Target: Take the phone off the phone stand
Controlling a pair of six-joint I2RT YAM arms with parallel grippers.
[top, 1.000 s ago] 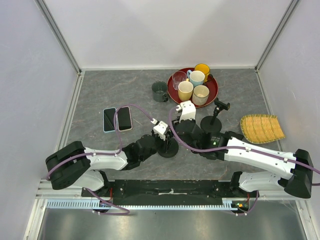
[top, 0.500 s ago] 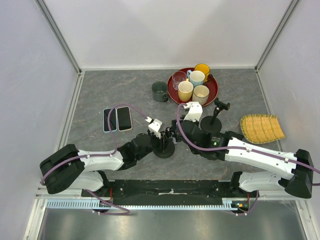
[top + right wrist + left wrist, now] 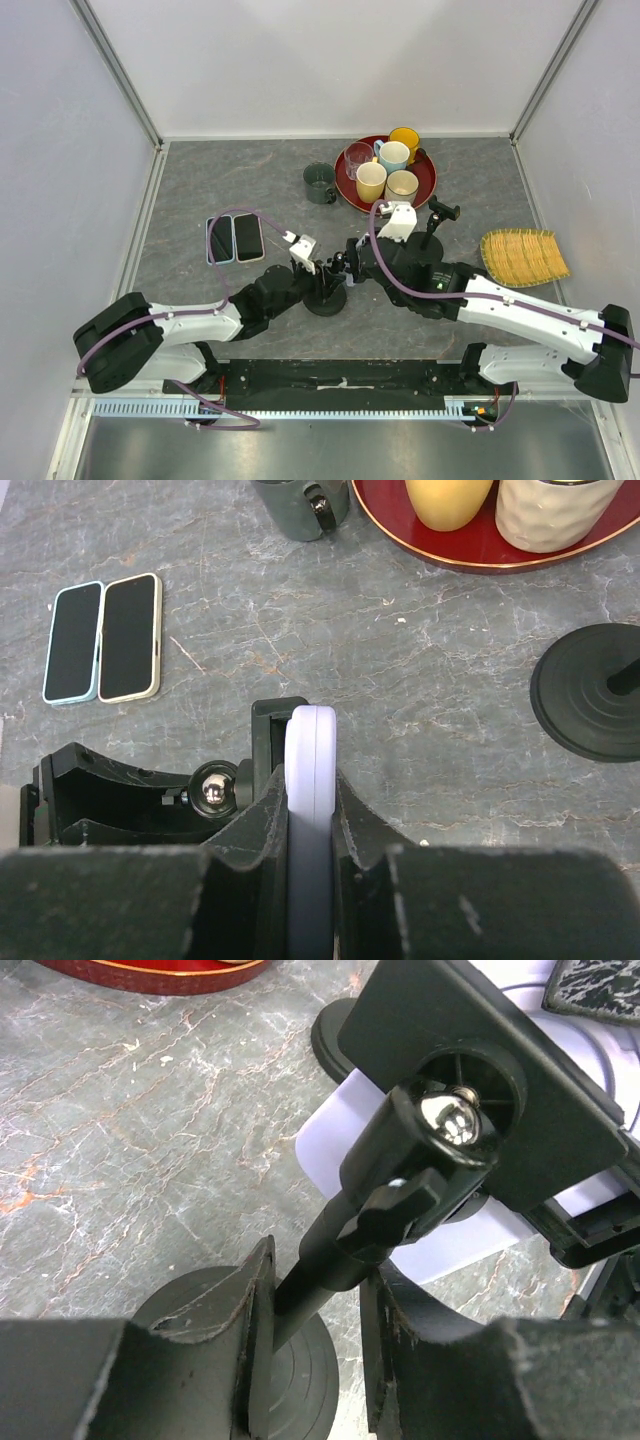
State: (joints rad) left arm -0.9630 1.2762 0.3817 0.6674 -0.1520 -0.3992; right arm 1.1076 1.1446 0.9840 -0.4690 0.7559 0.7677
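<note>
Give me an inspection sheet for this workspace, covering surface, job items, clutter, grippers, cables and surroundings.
Surface: grey marbled table.
Job's things: phone edge-on in the phone stand's cradle.
Clutter: two spare phones, tray of mugs, green mug, empty second stand, bamboo mat.
Grippers: right gripper shut on phone; left gripper straddles stand's stem, grip unclear.
Cables: purple cables looped over both arms.
Surroundings: white walls; nothing else seen.

Well off to the left of the left gripper [image 3: 325,283], a blue-cased phone [image 3: 220,240] and a cream-cased phone [image 3: 247,237] lie flat, side by side. Beyond the right gripper [image 3: 347,266] stands a dark green mug [image 3: 320,183]. Just beside it, a red tray [image 3: 431,176] holds four cups and a glass [image 3: 357,158]. To that gripper's right stands a second black stand [image 3: 427,244], and farther right lies a woven mat [image 3: 523,256].
</note>
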